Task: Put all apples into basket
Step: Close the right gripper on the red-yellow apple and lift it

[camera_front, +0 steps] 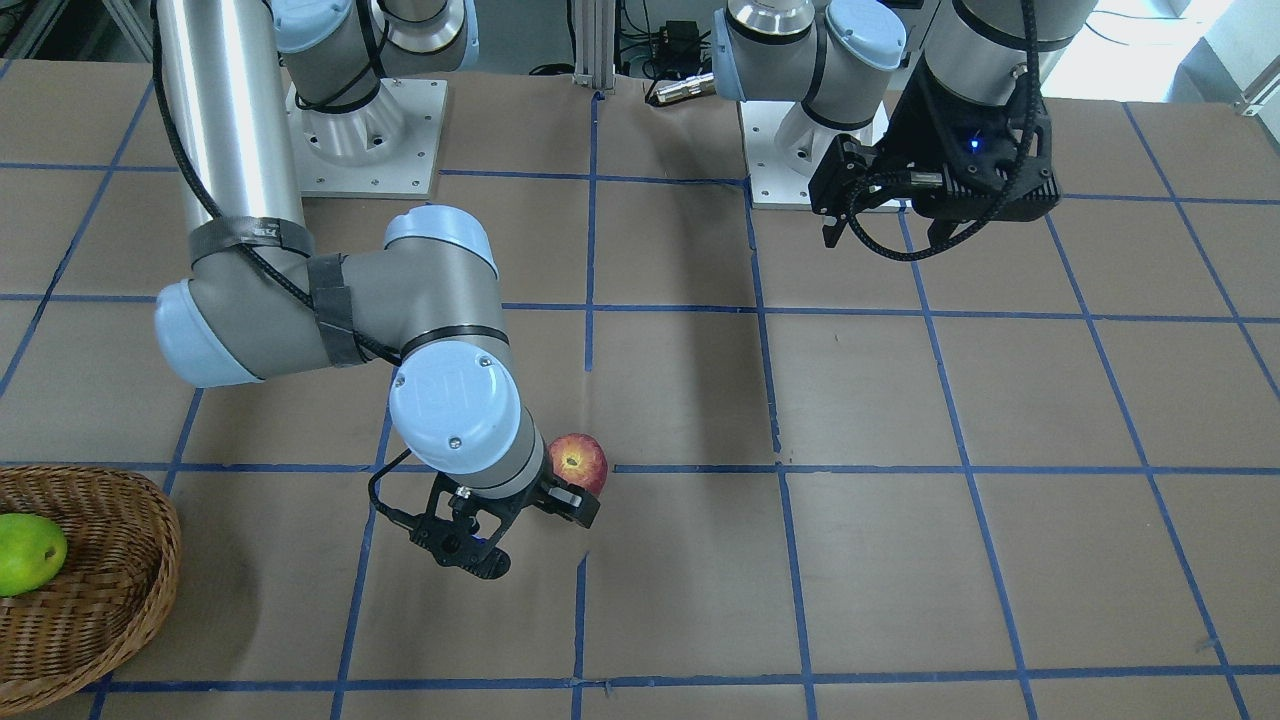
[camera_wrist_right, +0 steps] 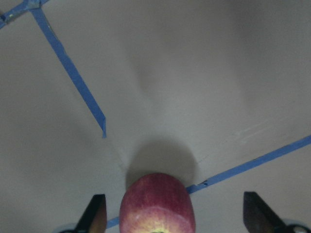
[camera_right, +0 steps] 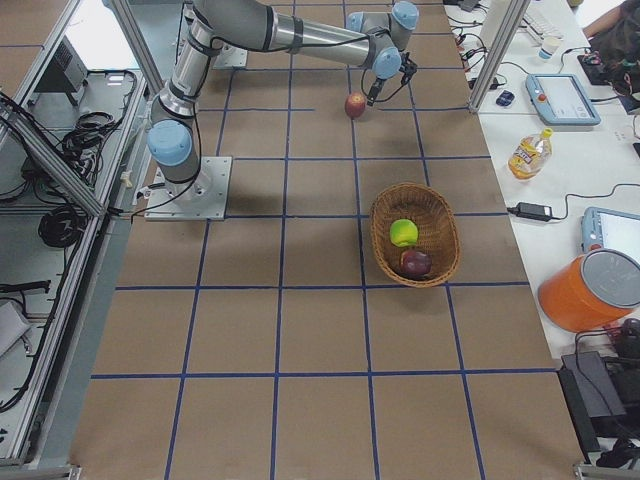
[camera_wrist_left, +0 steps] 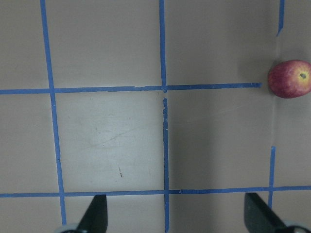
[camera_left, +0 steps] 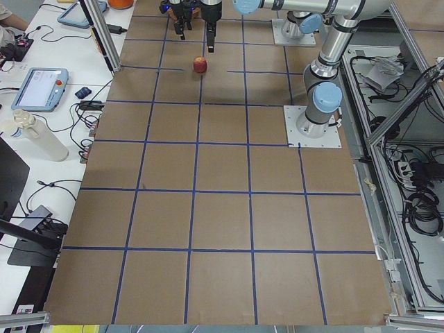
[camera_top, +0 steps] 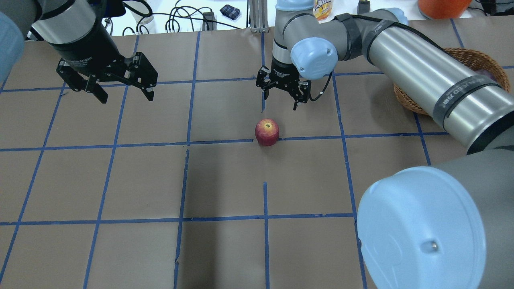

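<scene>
The red apple (camera_top: 267, 131) with yellowish flecks lies on the table near its middle, on a blue tape line. It also shows in the front view (camera_front: 578, 462). My right gripper (camera_top: 281, 101) is open and hangs just above the red apple. In the right wrist view the red apple (camera_wrist_right: 157, 204) sits low between the two fingers (camera_wrist_right: 97, 213), untouched. The wicker basket (camera_right: 380, 215) holds the yellow-green apple (camera_right: 403, 232) and the dark maroon apple (camera_right: 415, 263). My left gripper (camera_top: 126, 97) is open and empty, high over the table's left part.
The basket (camera_front: 110, 600) stands at the table's right end, as the robot sees it, partly hidden behind my right arm in the overhead view. The red apple (camera_wrist_left: 290, 79) shows far to the right in the left wrist view. Bare brown table with blue tape lines lies around the apple.
</scene>
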Controlling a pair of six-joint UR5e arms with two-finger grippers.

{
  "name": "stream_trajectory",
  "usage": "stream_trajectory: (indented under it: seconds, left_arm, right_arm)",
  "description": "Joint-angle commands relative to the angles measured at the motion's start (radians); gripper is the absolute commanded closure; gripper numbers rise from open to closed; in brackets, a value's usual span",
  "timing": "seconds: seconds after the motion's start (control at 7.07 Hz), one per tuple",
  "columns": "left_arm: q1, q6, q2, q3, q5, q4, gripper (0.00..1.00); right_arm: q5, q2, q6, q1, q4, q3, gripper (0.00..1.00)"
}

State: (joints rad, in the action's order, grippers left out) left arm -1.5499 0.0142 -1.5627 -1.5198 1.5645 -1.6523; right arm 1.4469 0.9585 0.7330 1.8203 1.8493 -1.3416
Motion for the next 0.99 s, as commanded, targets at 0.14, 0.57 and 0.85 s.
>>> stream_trajectory:
  seconds: [0.14, 0.57, 0.85]
  left_arm:
    - [0.001, -0.002, 0.001, -0.010, -0.003, 0.005, 0.00]
    - [0.001, -0.002, 0.001, -0.010, -0.003, 0.005, 0.00]
    - [0.001, -0.002, 0.001, -0.010, -0.003, 0.005, 0.00]
  right_arm:
    - [-0.022, -0.012, 0.108, 0.031, 0.088, -0.088, 0.00]
    - [-0.020, -0.026, 0.105, 0.048, 0.126, -0.116, 0.00]
    - [-0.022, -0.026, 0.105, 0.050, 0.129, -0.148, 0.00]
